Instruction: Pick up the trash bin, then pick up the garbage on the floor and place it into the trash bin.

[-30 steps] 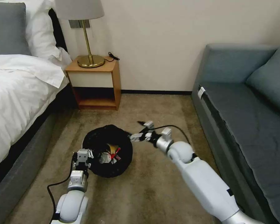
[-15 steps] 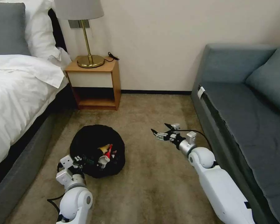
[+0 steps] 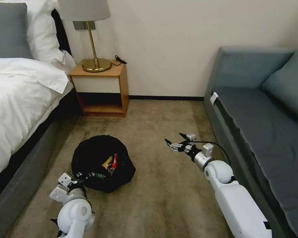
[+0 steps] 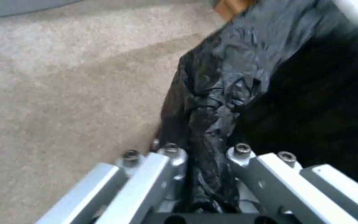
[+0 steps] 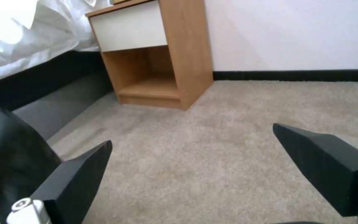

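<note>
While left gripper (image 3: 78,175) seemingly pinches trash bin (image 3: 101,162) rim, right gripper (image 3: 175,142) spread over bare carpet (image 3: 162,198)

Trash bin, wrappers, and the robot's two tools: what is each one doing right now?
trash bin: on the carpet, bag liner pinched at its rim
left tool: shut on the bin's black bag liner
right tool: open, holding nothing, above the carpet
garbage: wrappers lying inside the bin

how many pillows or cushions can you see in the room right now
3: a grey pillow and a white pillow at the head of the bed, and a grey-blue cushion on the sofa. More may lie out of frame.
</note>
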Robot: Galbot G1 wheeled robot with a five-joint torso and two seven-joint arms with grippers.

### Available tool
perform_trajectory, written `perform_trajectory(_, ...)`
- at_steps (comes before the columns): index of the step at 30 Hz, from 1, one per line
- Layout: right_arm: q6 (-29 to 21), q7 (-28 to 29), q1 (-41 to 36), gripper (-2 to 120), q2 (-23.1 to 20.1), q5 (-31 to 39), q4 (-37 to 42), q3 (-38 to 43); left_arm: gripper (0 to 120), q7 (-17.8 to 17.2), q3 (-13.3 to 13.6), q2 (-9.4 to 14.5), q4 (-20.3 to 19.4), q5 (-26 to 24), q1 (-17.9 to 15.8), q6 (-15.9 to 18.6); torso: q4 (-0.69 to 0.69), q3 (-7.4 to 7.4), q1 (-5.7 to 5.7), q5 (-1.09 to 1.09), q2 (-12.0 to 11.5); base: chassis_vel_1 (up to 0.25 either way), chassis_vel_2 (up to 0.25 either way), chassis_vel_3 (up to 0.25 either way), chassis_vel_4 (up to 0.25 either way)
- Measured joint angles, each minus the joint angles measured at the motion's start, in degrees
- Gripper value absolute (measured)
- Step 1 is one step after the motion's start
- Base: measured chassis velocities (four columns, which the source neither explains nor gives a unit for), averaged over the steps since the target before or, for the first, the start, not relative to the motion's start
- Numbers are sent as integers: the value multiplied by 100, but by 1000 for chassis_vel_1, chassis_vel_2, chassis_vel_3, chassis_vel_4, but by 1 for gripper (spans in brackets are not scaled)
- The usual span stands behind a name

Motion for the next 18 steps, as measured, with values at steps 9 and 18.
perform_trajectory(9, 100, 62, -169, 100, 98, -34, 150, 193, 47, 494, 3, 302, 133, 1256, 23, -91, 0, 0, 0, -1, 0, 0, 0, 0, 0)
perform_trajectory(18, 403, 388, -455, 100, 129, 5, 466, 322, 80, 988, -25, 475, 272, 3622, 105, -932, 1, 0, 0, -1, 0, 0, 0, 0, 0)
